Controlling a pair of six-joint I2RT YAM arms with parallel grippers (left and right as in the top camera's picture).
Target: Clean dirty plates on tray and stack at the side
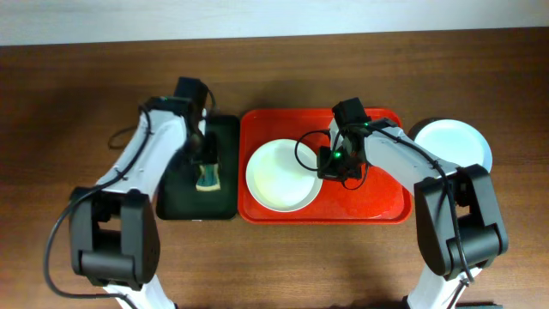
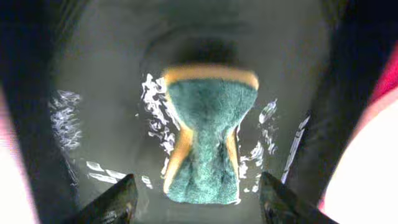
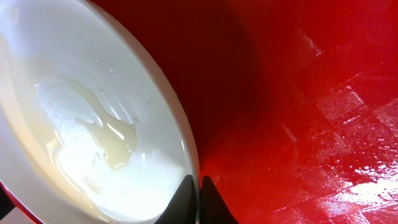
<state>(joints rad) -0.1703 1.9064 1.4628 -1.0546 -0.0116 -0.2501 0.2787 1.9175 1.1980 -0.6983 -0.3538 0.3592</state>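
- The white plate (image 1: pixel 283 176) lies in the left half of the red tray (image 1: pixel 377 193), and its left rim is close to the tray's left wall.
- The right gripper (image 3: pixel 199 202) is at the plate's right rim, over the middle of the red tray.
- In the right wrist view its two fingertips (image 3: pixel 185 200) stand nearly together with only a thin slit between them. The plate's rim runs down into that slit, so the gripper is clamped on the rim.
- The plate's bowl is wet, with a pale yellowish smear (image 3: pixel 109 140) of liquid near its middle. The red tray floor beside it glistens.
- A white plate (image 1: pixel 452 144) sits on the wooden table (image 1: pixel 69 103), just off the red tray's right edge.
- A dark tray (image 1: pixel 184 202) lies against the red tray's left side and holds a green sponge (image 2: pixel 208 143) with yellow edges on its wet floor.
- The left gripper (image 2: pixel 198 200) hangs over that sponge with its fingers (image 2: pixel 115 202) spread wide, one on each side of the sponge's near end. They hold nothing, and a gap shows on both sides.
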